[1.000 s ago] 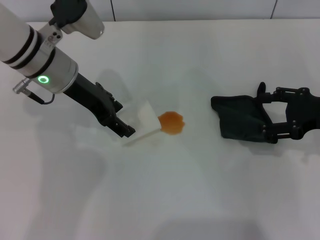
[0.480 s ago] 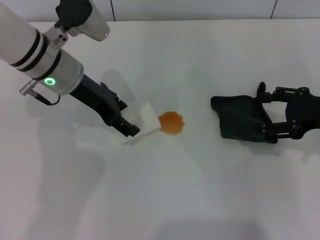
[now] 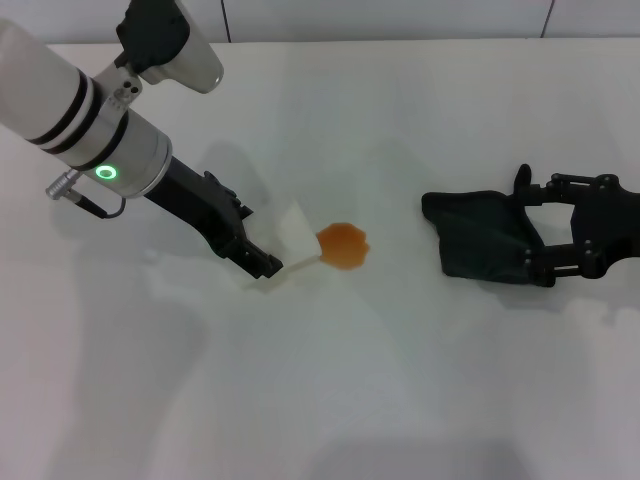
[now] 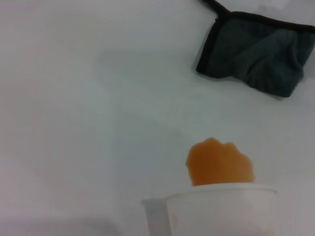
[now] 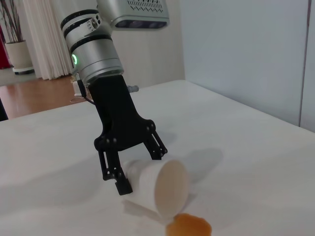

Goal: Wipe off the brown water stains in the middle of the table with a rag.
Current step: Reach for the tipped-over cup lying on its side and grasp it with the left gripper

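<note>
The left gripper (image 3: 268,262) is open at a white paper cup (image 3: 292,240) tipped on its side on the table (image 3: 330,400), its mouth just beside the brown water stains (image 3: 344,245) at the table's middle. Well to the right, the right gripper (image 3: 528,228) sits at the rag (image 3: 478,234), apparently with fingers spread over the cloth, though contact is hard to judge.

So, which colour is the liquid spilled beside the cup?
Orange-brown. The stain shows best in the left wrist view.
</note>
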Tool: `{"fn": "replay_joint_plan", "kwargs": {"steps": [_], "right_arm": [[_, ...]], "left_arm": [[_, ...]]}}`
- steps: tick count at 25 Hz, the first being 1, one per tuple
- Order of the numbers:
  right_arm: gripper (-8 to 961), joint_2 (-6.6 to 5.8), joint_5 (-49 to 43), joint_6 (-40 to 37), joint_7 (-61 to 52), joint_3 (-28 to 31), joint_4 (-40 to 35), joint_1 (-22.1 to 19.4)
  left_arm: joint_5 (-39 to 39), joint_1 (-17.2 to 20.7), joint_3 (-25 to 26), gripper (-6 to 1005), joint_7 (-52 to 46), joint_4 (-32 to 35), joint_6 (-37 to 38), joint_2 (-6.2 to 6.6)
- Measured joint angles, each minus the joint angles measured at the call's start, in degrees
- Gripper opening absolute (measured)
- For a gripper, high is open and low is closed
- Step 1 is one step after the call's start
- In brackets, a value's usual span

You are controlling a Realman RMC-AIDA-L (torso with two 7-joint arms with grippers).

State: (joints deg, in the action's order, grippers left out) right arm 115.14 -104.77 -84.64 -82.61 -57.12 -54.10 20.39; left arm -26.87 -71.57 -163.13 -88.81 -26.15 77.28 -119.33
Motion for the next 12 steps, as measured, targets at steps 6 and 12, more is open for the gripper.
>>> {"fn": "replay_joint_plan", "kwargs": {"steps": [6,12], "right_arm": [[857,0.00,0.02,0.00,0.00,0.00,-0.02,0.00],[857,0.00,0.01,0.00,0.00,0.00,-0.01,0.00]], "left_arm": [[0.14,0.13,0.00,877,-0.38,-0.01,-0.33,-0.06],[-0.21,0.15,0.00,876,-0.65,-0.03,-0.33,-0.06]]}}
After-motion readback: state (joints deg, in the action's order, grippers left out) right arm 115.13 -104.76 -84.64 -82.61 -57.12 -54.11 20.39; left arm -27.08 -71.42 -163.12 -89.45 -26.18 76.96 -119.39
